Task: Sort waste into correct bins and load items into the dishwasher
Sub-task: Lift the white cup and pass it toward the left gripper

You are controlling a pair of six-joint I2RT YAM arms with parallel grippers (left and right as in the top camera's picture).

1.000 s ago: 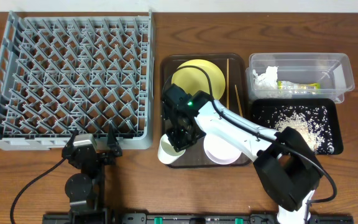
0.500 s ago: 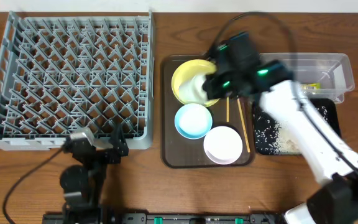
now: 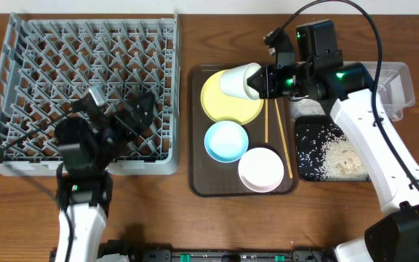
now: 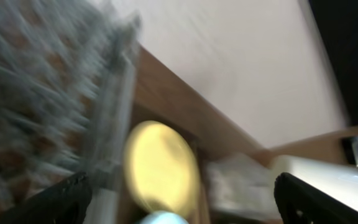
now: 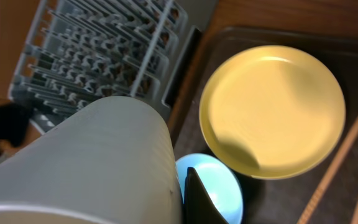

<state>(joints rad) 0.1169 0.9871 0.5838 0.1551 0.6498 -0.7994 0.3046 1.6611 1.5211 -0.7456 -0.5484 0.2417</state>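
two tools: right tool [image 3: 259, 81] clenches a tipped white cup [image 3: 237, 78] above the yellow plate [image 3: 224, 105]; left tool [image 3: 133, 116] spread open left of it

The grey peg rack [image 3: 86, 80] fills the worktop's far-left corner. On the brown tray [image 3: 206, 178]: yellow plate [image 3: 228, 109] far-left, light blue bowl [image 3: 226, 140] mid-left, white bowl [image 3: 261, 169] near-right, two chopsticks [image 3: 267, 127] along the right edge. The white cup [image 3: 238, 80] hangs sideways over the plate in the right fingers [image 5: 199, 200]. Loose rice [image 3: 344, 156] dots the black tray [image 3: 305, 164]; clear container [image 3: 397, 80] behind.
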